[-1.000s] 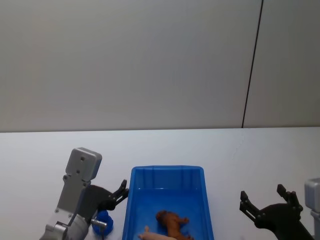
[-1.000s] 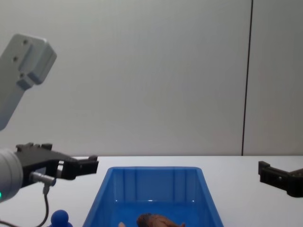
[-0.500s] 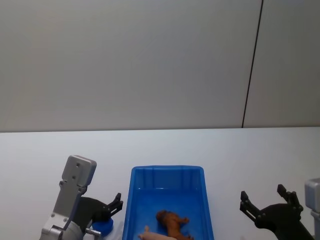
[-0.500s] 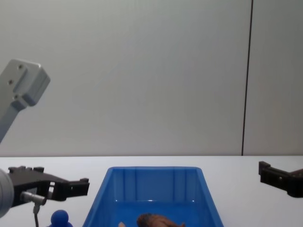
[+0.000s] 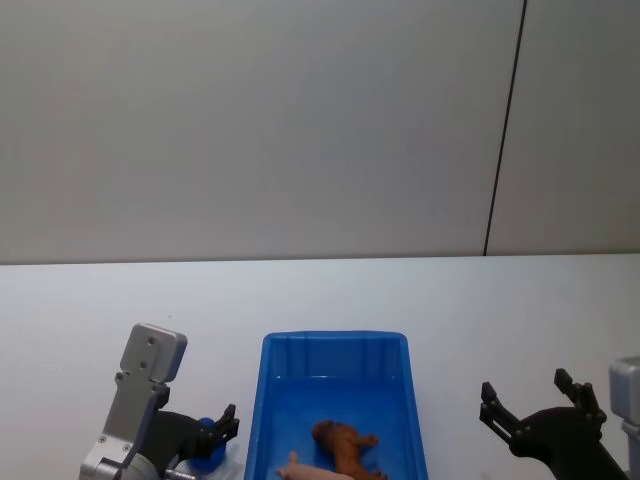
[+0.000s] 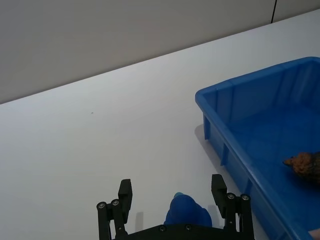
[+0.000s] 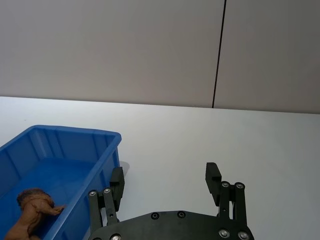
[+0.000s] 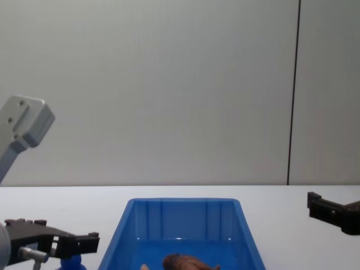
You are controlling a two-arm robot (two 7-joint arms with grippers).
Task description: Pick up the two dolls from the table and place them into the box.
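Box (image 5: 336, 345): bright blue plastic bin, rectangular, sloping ribbed walls, long axis running away from the robot, on the white table (image 5: 400, 290).
Brown doll (image 5: 342, 443): shaggy, reddish-brown, lying inside the box at its near end, long axis slanting across the floor; facing unclear.
Pink doll (image 5: 300, 470): pale, smooth, inside the box just beside the brown one, mostly cut off at the near edge.
Left hand (image 5: 222, 425): black fingers spread wide, empty, left of the box over a small dark-blue round-topped object (image 6: 186, 212); lower and nearer the table than a second ago.
Right hand (image 5: 530, 400): spread wide, empty, right of the box, position unchanged.
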